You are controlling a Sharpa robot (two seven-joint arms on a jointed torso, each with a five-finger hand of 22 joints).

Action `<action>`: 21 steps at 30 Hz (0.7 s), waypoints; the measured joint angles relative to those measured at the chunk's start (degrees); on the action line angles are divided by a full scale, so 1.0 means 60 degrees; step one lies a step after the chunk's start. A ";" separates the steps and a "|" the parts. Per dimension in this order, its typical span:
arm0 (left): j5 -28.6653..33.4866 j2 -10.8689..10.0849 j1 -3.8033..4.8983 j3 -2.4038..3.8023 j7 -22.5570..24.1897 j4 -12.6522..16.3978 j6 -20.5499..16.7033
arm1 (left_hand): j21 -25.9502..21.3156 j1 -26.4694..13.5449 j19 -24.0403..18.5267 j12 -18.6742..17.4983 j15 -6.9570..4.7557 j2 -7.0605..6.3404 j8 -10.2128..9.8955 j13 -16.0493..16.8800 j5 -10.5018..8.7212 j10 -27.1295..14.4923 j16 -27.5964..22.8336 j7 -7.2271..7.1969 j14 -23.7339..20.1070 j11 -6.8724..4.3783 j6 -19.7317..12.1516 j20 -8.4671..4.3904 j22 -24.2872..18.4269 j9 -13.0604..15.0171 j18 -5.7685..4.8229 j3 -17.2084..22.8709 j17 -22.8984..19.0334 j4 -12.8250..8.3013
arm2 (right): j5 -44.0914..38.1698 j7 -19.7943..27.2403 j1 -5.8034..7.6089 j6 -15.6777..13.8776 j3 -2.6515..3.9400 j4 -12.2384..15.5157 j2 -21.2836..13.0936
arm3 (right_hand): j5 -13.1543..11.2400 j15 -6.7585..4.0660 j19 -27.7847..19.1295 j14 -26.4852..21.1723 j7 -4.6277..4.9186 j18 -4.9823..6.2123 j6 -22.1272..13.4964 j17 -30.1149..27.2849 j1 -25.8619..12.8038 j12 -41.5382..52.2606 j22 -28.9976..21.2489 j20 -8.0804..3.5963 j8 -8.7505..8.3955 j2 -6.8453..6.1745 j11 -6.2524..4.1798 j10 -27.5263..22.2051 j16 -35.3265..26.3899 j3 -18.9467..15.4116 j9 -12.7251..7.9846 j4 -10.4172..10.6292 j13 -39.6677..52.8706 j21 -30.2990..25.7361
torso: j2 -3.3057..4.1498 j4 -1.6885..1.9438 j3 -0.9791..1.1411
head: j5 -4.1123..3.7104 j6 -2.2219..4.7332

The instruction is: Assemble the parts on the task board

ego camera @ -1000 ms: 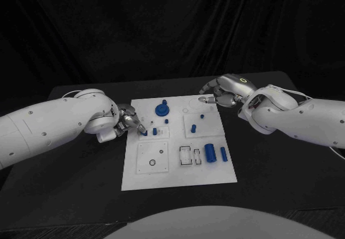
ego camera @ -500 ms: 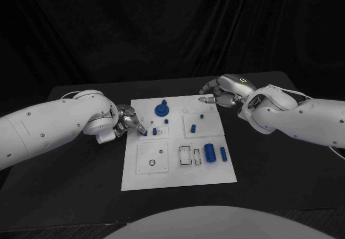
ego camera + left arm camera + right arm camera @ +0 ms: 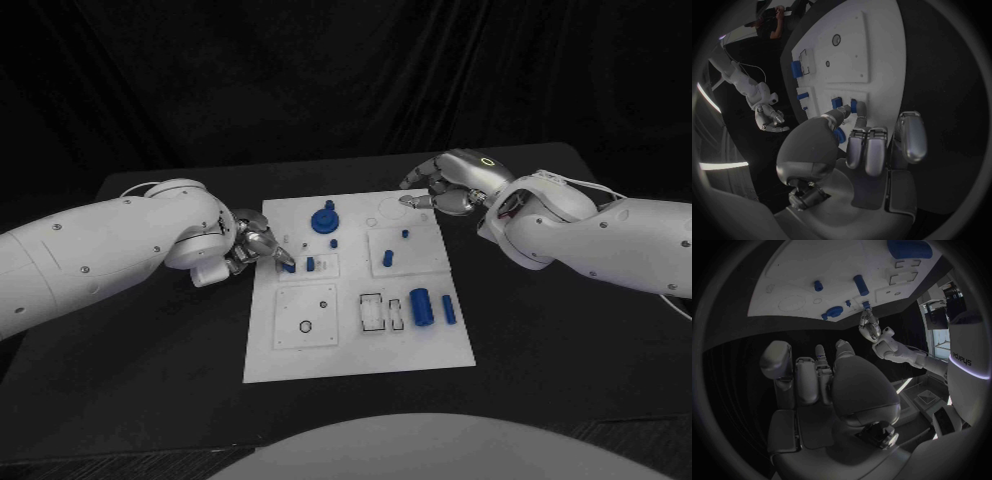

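Note:
The white task board lies mid-table. On it are a blue gear-like knob, small blue pegs, a large blue cylinder and a thin one. My left hand is at the board's left edge. Its thumb and a fingertip close round a small blue part standing in a slot, with a second blue part beside it. My right hand hovers over the board's far right corner with nothing in its fingers.
A black ring sits in the near-left panel of the board. Empty rectangular slots lie left of the large cylinder. Black table surrounds the board on all sides.

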 measured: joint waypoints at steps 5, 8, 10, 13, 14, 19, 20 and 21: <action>-0.0005 0.0023 -0.0009 -0.0017 -0.0002 -0.0006 0.0034 | -0.0039 -0.0266 0.0000 0.0000 0.0000 -0.0162 -0.0094 0.0000 -0.0535 0.0000 0.0000 0.0073 0.0000 0.0000 0.0067 0.0000 0.0000 -0.0257 0.0000 -0.0708 0.0000 0.0450 | 0.0000 -0.0022 -0.0002 0.0018 0.0000 -0.0002 0.0002 | 0.0210 -0.0021 0.0000 0.0023 0.0031 0.0149 0.0031 0.0000 0.0075 -0.0003 0.0000 0.0000 -0.0037 -0.0074 0.0016 -0.0016 0.0000 0.0043 -0.0016 -0.0009 0.0000 0.0000 | 0.0001 0.0002 -0.0004 | 0.0006 0.0000; -0.0005 0.0028 -0.0010 -0.0017 0.0007 -0.0012 0.0057 | -0.0039 -0.0471 0.0001 0.0000 0.0000 -0.0224 -0.0119 0.0000 -0.0866 0.0000 0.0000 0.0124 0.0000 0.0000 0.0118 -0.0001 0.0000 -0.0341 0.0000 -0.1131 0.0000 0.0691 | 0.0000 -0.0033 -0.0002 0.0025 0.0000 -0.0003 0.0004 | 0.0299 -0.0018 0.0000 0.0027 -0.0004 0.0149 0.0067 0.0000 0.0138 -0.0004 -0.0001 0.0000 -0.0036 -0.0135 0.0018 -0.0018 0.0000 0.0096 -0.0027 -0.0008 0.0000 -0.0036 | -0.0003 0.0003 -0.0006 | 0.0007 0.0000; -0.0005 0.0031 -0.0010 -0.0017 0.0011 -0.0022 0.0069 | -0.0039 -0.0483 0.0001 0.0000 0.0000 -0.0236 -0.0119 0.0000 -0.0938 0.0000 0.0000 0.0124 0.0000 0.0000 0.0118 -0.0001 0.0000 -0.0356 0.0000 -0.1237 0.0000 0.0772 | 0.0000 -0.0040 -0.0002 0.0031 0.0000 -0.0004 0.0005 | 0.0304 -0.0028 0.0000 0.0017 -0.0005 0.0149 0.0067 0.0000 0.0177 -0.0003 -0.0001 0.0000 -0.0036 -0.0097 0.0034 -0.0033 0.0000 0.0095 -0.0027 -0.0008 0.0000 -0.0036 | -0.0005 0.0004 -0.0009 | -0.0001 0.0000; -0.0005 0.0038 -0.0011 -0.0017 0.0013 -0.0040 0.0092 | -0.0039 -0.0520 0.0001 0.0000 0.0000 -0.0199 -0.0119 0.0000 -0.0956 0.0000 0.0000 0.0124 0.0000 0.0000 0.0118 -0.0001 0.0000 -0.0360 0.0000 -0.1298 0.0000 0.0804 | 0.0000 -0.0051 -0.0003 0.0039 0.0000 -0.0006 0.0006 | 0.0375 -0.0042 0.0000 0.0002 -0.0005 0.0149 0.0066 0.0000 0.0185 0.0000 -0.0001 0.0000 -0.0036 -0.0088 0.0047 -0.0047 0.0000 0.0095 -0.0026 -0.0008 0.0001 -0.0036 | -0.0009 0.0005 -0.0009 | -0.0009 0.0000; -0.0005 0.0042 -0.0011 -0.0018 0.0013 -0.0048 0.0098 | -0.0039 -0.0520 0.0001 0.0000 0.0000 -0.0199 -0.0119 0.0000 -0.1001 0.0000 0.0000 0.0115 0.0000 0.0000 0.0127 -0.0001 0.0000 -0.0367 0.0001 -0.1349 0.0000 0.0834 | 0.0001 -0.0055 -0.0003 0.0043 0.0000 -0.0007 0.0007 | 0.0375 -0.0042 0.0000 0.0002 -0.0004 0.0148 0.0066 0.0000 0.0185 0.0000 -0.0002 0.0000 -0.0036 -0.0088 0.0046 -0.0047 0.0000 0.0095 -0.0026 -0.0008 0.0001 -0.0036 | -0.0009 0.0005 -0.0009 | -0.0011 0.0000; -0.0005 0.0050 -0.0011 -0.0018 0.0012 -0.0089 0.0117 | -0.0075 -0.0520 0.0001 0.0000 0.0000 -0.0199 -0.0119 0.0000 -0.1011 0.0000 0.0000 0.0120 0.0000 0.0000 0.0189 -0.0001 0.0000 -0.0368 0.0000 -0.1467 0.0000 0.0893 | 0.0001 -0.0069 -0.0011 0.0054 0.0000 -0.0018 0.0019 | 0.0441 -0.0041 0.0000 0.0001 -0.0004 0.0147 0.0066 0.0000 0.0226 0.0007 -0.0002 0.0000 -0.0082 -0.0126 0.0045 -0.0046 0.0000 0.0122 -0.0036 0.0018 0.0001 -0.0036 | -0.0009 0.0005 -0.0007 | -0.0016 0.0000; -0.0005 0.0052 -0.0011 -0.0018 0.0011 -0.0098 0.0121 | -0.0075 -0.0520 0.0001 0.0000 0.0000 -0.0199 -0.0119 0.0000 -0.1011 0.0000 0.0000 0.0120 0.0000 0.0000 0.0189 -0.0001 0.0000 -0.0365 0.0000 -0.1469 0.0000 0.0890 | 0.0001 -0.0071 -0.0016 0.0057 0.0000 -0.0021 0.0020 | 0.0452 -0.0041 0.0000 0.0001 -0.0005 0.0147 0.0066 0.0000 0.0227 0.0011 -0.0002 0.0000 -0.0082 -0.0125 0.0045 -0.0046 0.0000 0.0121 -0.0036 0.0018 0.0001 -0.0042 | -0.0009 0.0004 -0.0007 | -0.0016 0.0000; -0.0005 0.0054 -0.0011 -0.0019 0.0008 -0.0109 0.0126 | -0.0075 -0.0519 0.0001 0.0000 0.0000 -0.0199 -0.0112 0.0000 -0.1017 0.0000 0.0000 0.0100 0.0000 0.0000 0.0209 -0.0001 0.0000 -0.0354 0.0000 -0.1512 0.0000 0.0882 | 0.0001 -0.0074 -0.0021 0.0061 0.0000 -0.0024 0.0022 | 0.0486 -0.0041 0.0000 0.0001 -0.0004 0.0147 0.0066 0.0000 0.0238 0.0015 -0.0002 0.0000 -0.0082 -0.0115 0.0045 -0.0046 0.0000 0.0121 -0.0035 0.0018 0.0002 -0.0072 | -0.0009 0.0004 -0.0007 | -0.0015 0.0000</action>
